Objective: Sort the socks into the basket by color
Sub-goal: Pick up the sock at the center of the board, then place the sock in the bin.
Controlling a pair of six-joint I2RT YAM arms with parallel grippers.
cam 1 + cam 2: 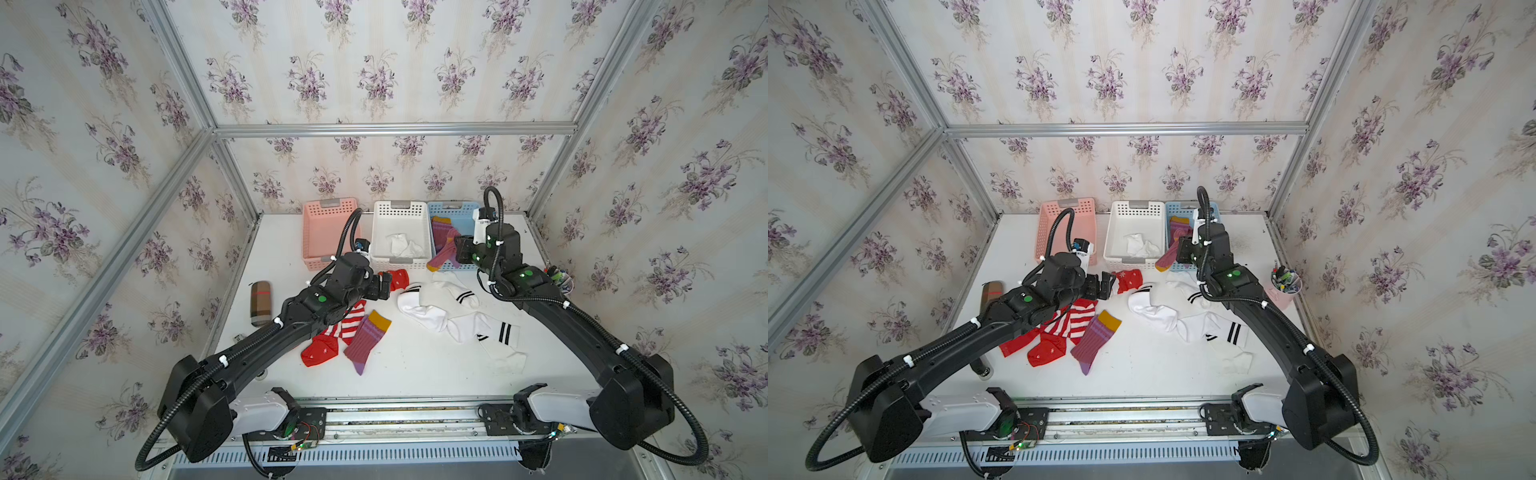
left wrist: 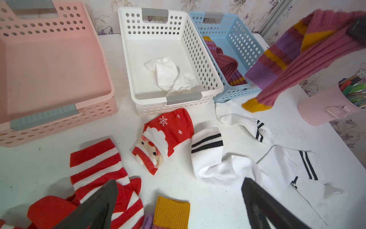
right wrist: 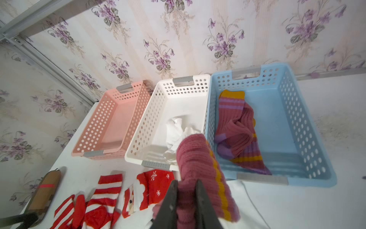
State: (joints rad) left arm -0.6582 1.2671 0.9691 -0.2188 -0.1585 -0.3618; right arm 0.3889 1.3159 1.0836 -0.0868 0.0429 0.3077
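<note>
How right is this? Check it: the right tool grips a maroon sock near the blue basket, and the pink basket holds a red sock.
Wrong on the pink basket: the left wrist view shows it empty. The right tool grips a maroon sock near the blue basket.

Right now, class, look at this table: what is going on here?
Two robot arms are sorting socks into baskets by colour. The right pincer is shut on a maroon sock beside the blue basket, which holds maroon ones. The left pincer hangs open over the red socks. White socks lie in the white basket; the pink basket has none. White banded socks and one more maroon sock lie loose.
</note>
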